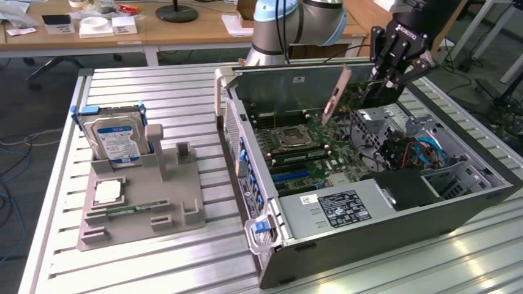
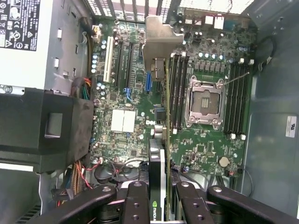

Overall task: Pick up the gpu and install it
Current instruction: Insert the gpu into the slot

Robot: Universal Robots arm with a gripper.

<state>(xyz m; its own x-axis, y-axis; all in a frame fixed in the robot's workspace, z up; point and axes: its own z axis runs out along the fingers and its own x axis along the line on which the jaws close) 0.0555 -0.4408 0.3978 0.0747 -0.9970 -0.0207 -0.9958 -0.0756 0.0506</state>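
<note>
Black fingers (image 2: 135,200) of the gripper (image 2: 161,207) are clenched on the gpu (image 2: 157,161), holding it in the air above the motherboard (image 1: 327,164) inside the open computer case (image 1: 368,251).

Taking the exterior view from its left, the hard drive (image 1: 114,138) stands well apart in its grey holder (image 1: 163,208) and poses no risk. Further along, the card's end bracket hangs lowest, to one side of the processor socket (image 1: 288,136). A descent off line could knock the bracket into the socket or the memory slots. The card also looks tilted, so its connector edge might jam rather than seat. On the exterior view's right, loose red and blue cables (image 1: 417,150) could snag the gripper.

The gpu itself is a slim, rigid green board. It has a black cooler on one face and a pale metal bracket at its end.
</note>
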